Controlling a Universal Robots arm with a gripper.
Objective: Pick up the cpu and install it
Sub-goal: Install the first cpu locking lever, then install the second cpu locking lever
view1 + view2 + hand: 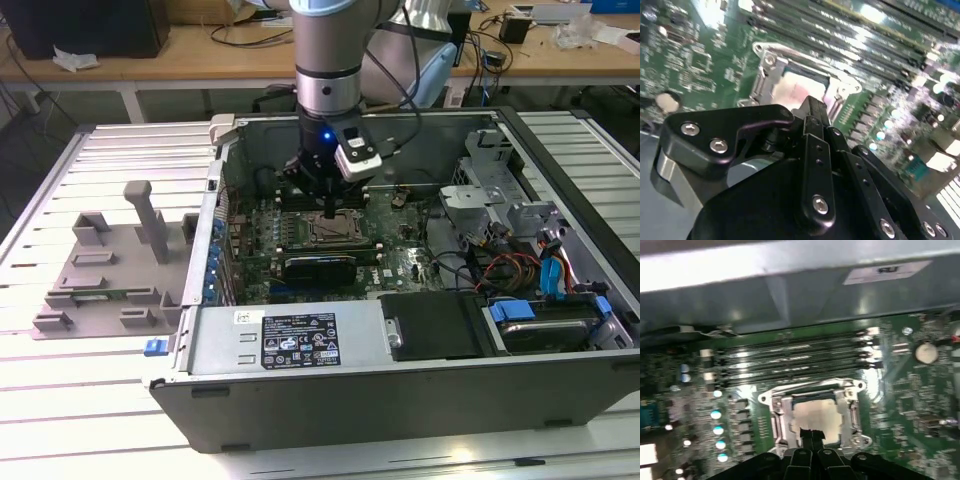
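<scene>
The cpu [816, 413] is a small pale silver square lying flat inside the metal-rimmed socket frame [778, 410] on the green motherboard; it also shows in the second wrist view [792, 91]. In the exterior view my gripper [330, 213] reaches down into the open computer case, right over the socket frame [337, 231]. Its two black fingers are shut together with nothing between them. Their tips [811, 432] point at the cpu's top, near one edge [812, 106]. Whether they touch the cpu I cannot tell.
The case walls [300, 335] ring the motherboard. Memory slots [795, 360] run beside the socket, and a drive cage [490, 185] and cables [520, 270] fill the exterior view's right. A grey plastic tray with upright posts [100, 270] sits outside the case on the slatted table.
</scene>
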